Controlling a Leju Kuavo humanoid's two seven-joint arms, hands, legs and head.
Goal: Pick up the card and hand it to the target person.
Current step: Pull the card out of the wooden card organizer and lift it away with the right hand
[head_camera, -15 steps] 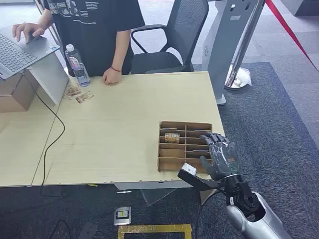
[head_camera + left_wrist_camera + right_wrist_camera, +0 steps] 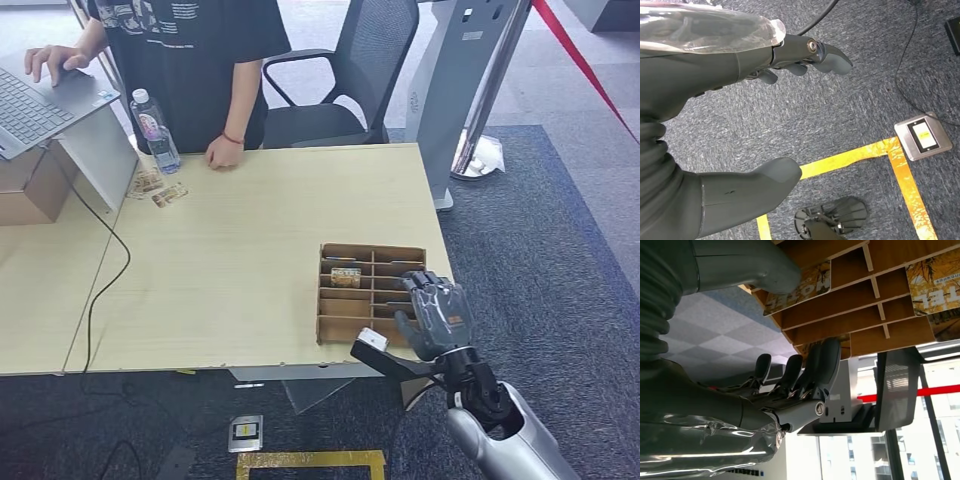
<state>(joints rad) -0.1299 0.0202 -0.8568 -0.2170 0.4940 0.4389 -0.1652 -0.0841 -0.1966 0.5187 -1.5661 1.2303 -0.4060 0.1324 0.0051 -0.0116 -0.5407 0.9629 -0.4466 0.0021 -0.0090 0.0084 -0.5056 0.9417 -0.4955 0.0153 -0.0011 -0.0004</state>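
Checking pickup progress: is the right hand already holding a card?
No, the right hand hovers at the cardboard organizer, fingers apart and holding nothing.

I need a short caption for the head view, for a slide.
The right robot hand, fingers apart, hovers at the near right corner of a cardboard tray holding a card; a person stands across the table.

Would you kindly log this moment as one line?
right hand: open, over card rack | card: in rack | left hand: open, above floor | person: behind table

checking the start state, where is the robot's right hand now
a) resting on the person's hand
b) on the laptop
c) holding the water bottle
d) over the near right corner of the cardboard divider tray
d: the right hand hovers open at the cardboard divider tray, near-right corner.
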